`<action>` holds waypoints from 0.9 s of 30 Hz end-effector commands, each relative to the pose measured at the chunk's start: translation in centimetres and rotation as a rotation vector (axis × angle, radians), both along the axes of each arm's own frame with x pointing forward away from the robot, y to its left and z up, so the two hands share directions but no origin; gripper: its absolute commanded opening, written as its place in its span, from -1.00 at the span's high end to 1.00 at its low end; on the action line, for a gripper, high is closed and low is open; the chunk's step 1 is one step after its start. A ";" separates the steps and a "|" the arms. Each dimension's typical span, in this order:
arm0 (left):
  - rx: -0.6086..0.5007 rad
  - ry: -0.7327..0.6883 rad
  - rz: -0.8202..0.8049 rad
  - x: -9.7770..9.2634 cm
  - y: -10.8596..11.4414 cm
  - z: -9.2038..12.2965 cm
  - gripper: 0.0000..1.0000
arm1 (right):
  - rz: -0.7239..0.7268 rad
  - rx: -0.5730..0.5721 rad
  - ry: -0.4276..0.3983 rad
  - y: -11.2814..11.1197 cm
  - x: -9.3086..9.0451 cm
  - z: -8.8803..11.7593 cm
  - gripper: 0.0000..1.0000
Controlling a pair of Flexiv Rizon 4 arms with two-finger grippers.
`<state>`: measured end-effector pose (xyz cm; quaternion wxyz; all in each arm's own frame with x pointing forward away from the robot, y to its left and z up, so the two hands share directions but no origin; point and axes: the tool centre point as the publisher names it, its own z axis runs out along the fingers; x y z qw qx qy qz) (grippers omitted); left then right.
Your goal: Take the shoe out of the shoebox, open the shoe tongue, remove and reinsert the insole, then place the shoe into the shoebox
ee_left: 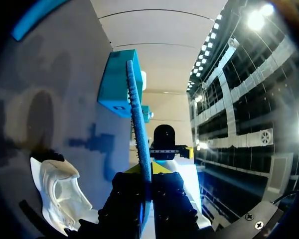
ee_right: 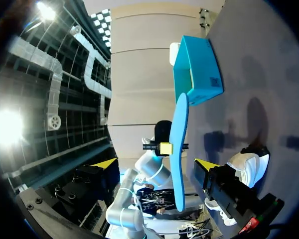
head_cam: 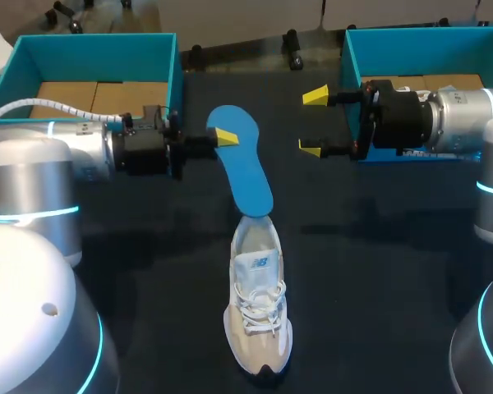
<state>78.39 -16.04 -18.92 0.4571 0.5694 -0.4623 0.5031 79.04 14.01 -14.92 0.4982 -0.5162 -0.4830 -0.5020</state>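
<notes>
left tool pinching flat blue foam insole, edge-on in wrist views, overhead its length slants toward white mesh sneaker, right tool wide

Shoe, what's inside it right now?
The lower end of the blue insole sits at the opening of the shoe; the left pincer holds its upper part. The inside toward the toe is hidden under the tongue and laces.

A black table, possibly cloth-covered.
</notes>
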 end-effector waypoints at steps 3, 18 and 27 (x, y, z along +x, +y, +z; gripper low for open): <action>0.002 0.002 -0.013 0.3 0.2 -0.1 1.00 | 0.005 -0.042 0.018 -0.1 -0.2 0.2 -1.00; 0.002 0.002 -0.013 0.3 0.2 -0.1 1.00 | 0.078 -0.608 0.174 -0.2 -1.6 5.1 -1.00; 0.002 0.002 -0.013 0.3 0.2 -0.1 1.00 | 0.206 -0.776 0.267 -1.1 -0.3 7.3 -1.00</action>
